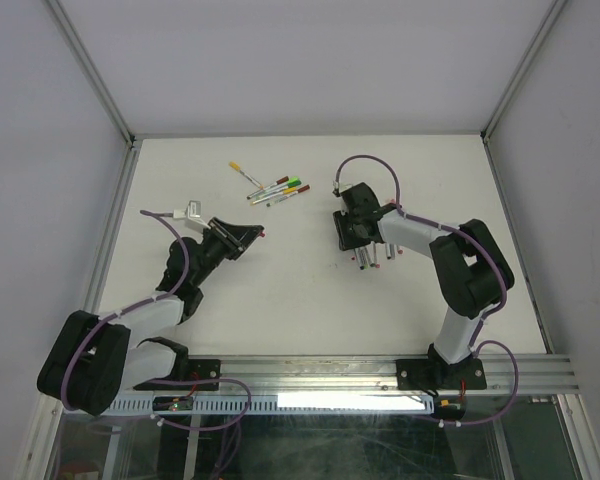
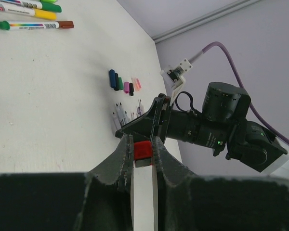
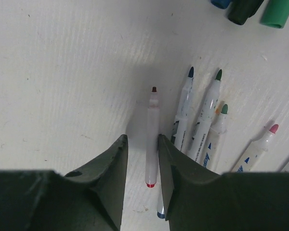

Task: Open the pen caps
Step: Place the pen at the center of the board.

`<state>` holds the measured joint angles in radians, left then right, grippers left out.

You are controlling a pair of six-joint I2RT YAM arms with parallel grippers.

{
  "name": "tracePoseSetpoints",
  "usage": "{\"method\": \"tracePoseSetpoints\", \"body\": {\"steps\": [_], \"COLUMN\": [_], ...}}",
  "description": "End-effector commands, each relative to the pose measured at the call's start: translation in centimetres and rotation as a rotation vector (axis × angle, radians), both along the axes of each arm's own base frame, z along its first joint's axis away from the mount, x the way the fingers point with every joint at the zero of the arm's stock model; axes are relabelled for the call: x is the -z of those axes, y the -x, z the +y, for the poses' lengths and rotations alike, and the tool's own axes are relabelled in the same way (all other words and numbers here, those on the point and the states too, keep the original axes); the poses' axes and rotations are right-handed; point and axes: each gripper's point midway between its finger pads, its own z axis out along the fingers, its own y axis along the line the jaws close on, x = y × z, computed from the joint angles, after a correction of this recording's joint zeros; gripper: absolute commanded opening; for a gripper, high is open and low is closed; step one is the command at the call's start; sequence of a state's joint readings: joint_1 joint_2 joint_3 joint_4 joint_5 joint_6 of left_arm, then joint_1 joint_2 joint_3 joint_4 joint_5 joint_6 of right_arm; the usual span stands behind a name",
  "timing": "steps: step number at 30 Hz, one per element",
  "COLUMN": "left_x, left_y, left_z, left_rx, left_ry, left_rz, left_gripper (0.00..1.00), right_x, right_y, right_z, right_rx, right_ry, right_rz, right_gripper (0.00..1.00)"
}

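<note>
The pen caps (image 2: 120, 83) pulled so far lie grouped on the bench (image 1: 310, 310), a red cap (image 2: 143, 150) is pinched in the left end effector (image 2: 142, 142), the bared red pen (image 3: 152, 134) lies within the spread right end effector (image 3: 141, 142), and setting that cap down is judged next.

White table (image 1: 310, 310). Black left gripper (image 2: 142, 140) with a red cap (image 2: 143, 149). Farther off, loose caps (image 2: 120, 83) in blue, black, green, purple, pink. Rainbow-banded pen (image 2: 36, 25), green one end, brown the other. At black right gripper (image 3: 141, 138), whitish pen (image 3: 152, 130) with dark red tip; to its right, tips (image 3: 191, 72) blue, green, pink. Purple cables (image 1: 365, 160).
</note>
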<state>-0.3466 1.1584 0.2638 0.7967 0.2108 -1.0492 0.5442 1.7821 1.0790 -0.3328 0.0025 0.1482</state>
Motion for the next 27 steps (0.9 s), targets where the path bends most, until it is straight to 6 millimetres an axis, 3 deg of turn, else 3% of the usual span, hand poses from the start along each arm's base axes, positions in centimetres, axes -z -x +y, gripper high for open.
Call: {"method": "tracePoseSetpoints", "body": {"steps": [1, 9, 15, 22, 27], "left_x": [-1.1, 0.0, 1.4, 5.1, 9.7], "left_y": [0.1, 0.4, -0.7, -4.3, -8.0], "left_z": [-0.9, -3.7, -6.1, -10.6, -13.9], "left_rx": [0.018, 0.091, 0.131, 0.173, 0.188], "left_ry": [0.018, -0.013, -0.065, -0.219, -0.475], "left_rz": [-0.051, -0.031, 0.009, 0.127, 0.288], "left_gripper": [0.0, 0.0, 0.0, 0.0, 0.0], "right_x": [-2.0, -6.3, -9.1, -12.4, -13.7], "right_y": [-0.9, -1.2, -1.4, -1.0, -1.4], "right_z": [1.4, 2.2, 2.3, 0.9, -1.4], "right_rx": [-0.036, -0.088, -0.118, -0.255, -0.271], "right_ry": [-0.048, -0.128, -0.19, -0.32, -0.355], "right_rz": [-0.039, -0.149, -0.212, -0.195, -0.202], "right_gripper": [0.34, 0.34, 0.34, 0.33, 0.33]}}
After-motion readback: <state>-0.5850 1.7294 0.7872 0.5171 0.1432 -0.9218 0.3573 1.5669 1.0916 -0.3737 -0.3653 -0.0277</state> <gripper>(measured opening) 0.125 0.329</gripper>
